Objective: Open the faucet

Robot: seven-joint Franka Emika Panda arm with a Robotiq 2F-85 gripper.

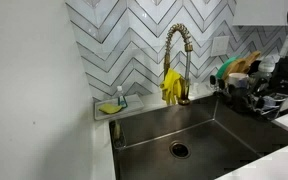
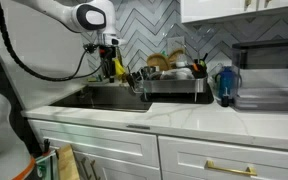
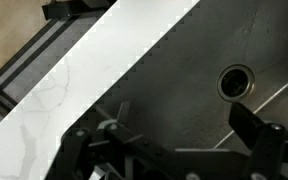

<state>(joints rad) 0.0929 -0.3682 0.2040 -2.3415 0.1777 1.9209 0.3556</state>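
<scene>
Our hand (image 3: 177,115), fingers spread with nothing between them, hangs over the steel sink (image 3: 174,65) beside the worktop (image 3: 74,90), the arm (image 2: 59,10) bent downward. The faucet (image 1: 178,62) stands upright behind the basin, neck seemingly arching forward.

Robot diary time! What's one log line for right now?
stage: pre-contact | gripper: open, empty, over sink | faucet: not touched yet | yellow gloves: draped on faucet
</scene>
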